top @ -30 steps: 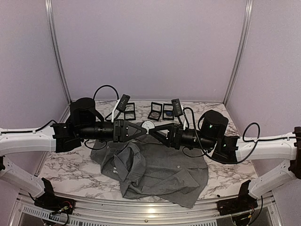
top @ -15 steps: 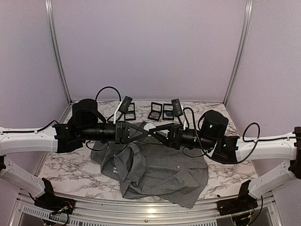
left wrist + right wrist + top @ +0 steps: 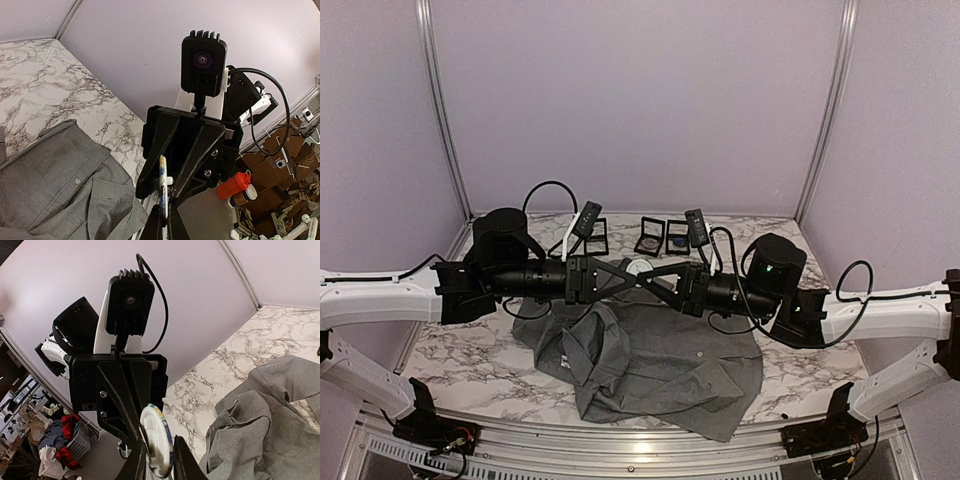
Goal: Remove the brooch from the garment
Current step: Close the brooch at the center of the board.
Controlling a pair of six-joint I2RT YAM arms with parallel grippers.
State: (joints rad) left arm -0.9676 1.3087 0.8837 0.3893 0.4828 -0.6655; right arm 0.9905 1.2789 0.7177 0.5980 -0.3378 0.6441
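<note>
The brooch (image 3: 636, 267), a round white disc with a blue and yellow rim, hangs in the air above the garment's back edge, between both grippers. My left gripper (image 3: 638, 277) comes in from the left and is shut on the disc's edge (image 3: 163, 192). My right gripper (image 3: 632, 270) comes in from the right, its fingers closing on the two faces of the brooch (image 3: 157, 445). The garment (image 3: 660, 365) is a grey collared shirt lying crumpled on the marble table below, with the brooch apart from it; it also shows in both wrist views (image 3: 55, 175) (image 3: 265, 425).
Three small black boxes (image 3: 593, 236) (image 3: 650, 236) (image 3: 677, 236) lie open at the back of the marble table (image 3: 450, 350). Black cables loop off both arms. A red-capped bottle (image 3: 233, 186) stands off the table. Metal frame posts rise at the back corners.
The right gripper's fingers have closed in on the brooch. The left gripper slid slightly right, so the two grippers overlap more. The shirt has not moved.
</note>
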